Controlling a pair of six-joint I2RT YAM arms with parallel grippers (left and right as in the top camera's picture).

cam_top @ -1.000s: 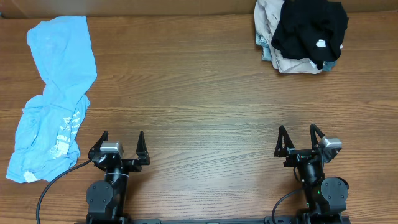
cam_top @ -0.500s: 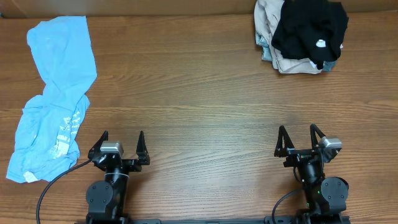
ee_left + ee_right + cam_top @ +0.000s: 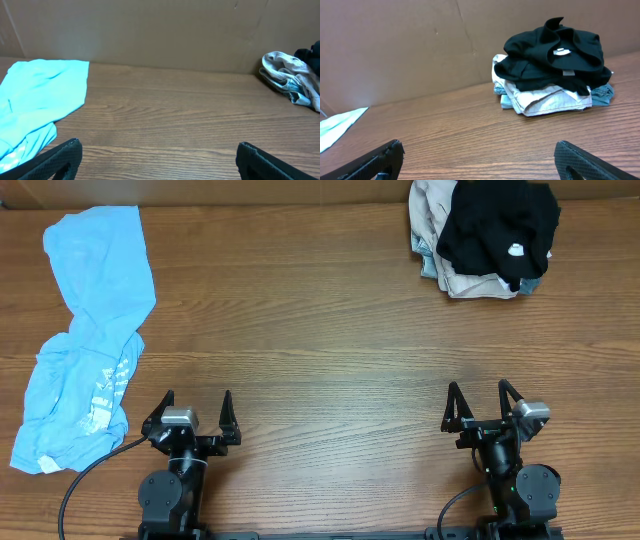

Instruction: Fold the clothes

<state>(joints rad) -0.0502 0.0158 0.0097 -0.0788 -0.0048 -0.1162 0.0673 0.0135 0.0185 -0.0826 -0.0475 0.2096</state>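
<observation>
Overhead alone shows the blue shirt (image 3: 95, 310) whole (crumpled).

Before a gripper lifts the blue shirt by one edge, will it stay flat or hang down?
It would probably hang limp: the blue shirt lies twisted in soft folds. It looks thin, so likely light. Pushed, it would probably bunch up rather than slide.
</observation>
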